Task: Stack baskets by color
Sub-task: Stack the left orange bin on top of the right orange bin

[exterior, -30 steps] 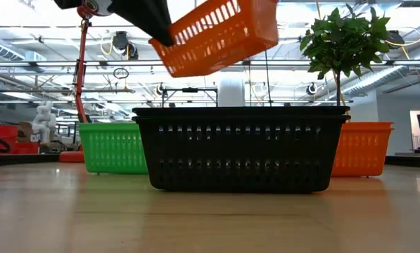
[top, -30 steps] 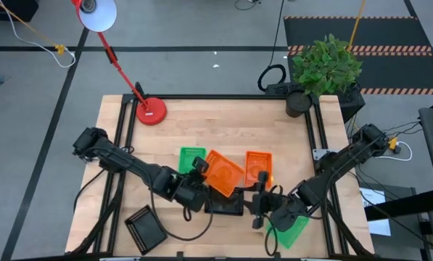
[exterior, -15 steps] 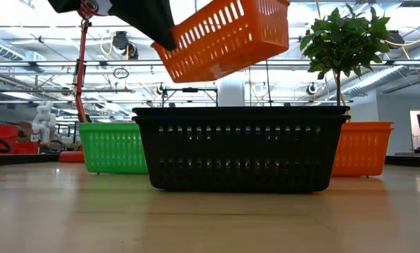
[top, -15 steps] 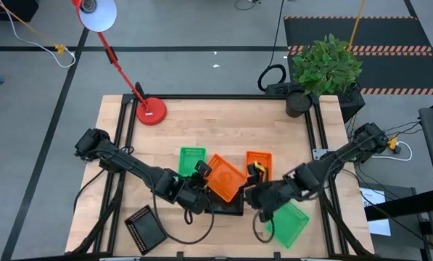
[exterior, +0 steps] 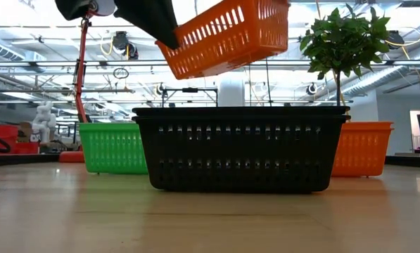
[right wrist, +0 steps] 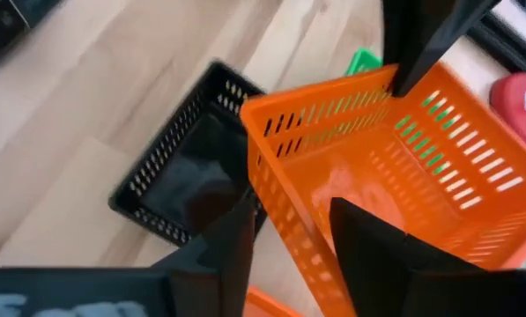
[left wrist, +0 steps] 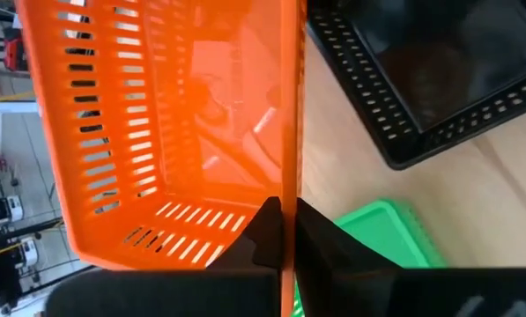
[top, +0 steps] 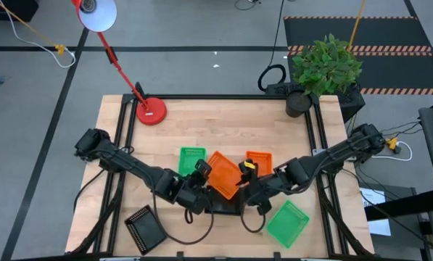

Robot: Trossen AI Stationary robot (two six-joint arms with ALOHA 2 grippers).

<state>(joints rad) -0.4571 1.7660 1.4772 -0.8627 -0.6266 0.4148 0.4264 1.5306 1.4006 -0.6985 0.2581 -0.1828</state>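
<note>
Aloft, tilted orange basket [exterior: 227, 39], end-effector-held

I'm working in a big industrial lab or workshop hall. From above, my wooden surface [top: 223, 123] sits in a metal frame on a grey concrete floor [top: 194, 25] marked with dark lines, beside a black mat edged in hazard stripes [top: 361, 49]. Looking level across, I see exposed ceiling pipes and ducts [exterior: 48, 53], bright overhead lighting, a small white humanoid figure [exterior: 46, 117] and other equipment far behind.
</note>
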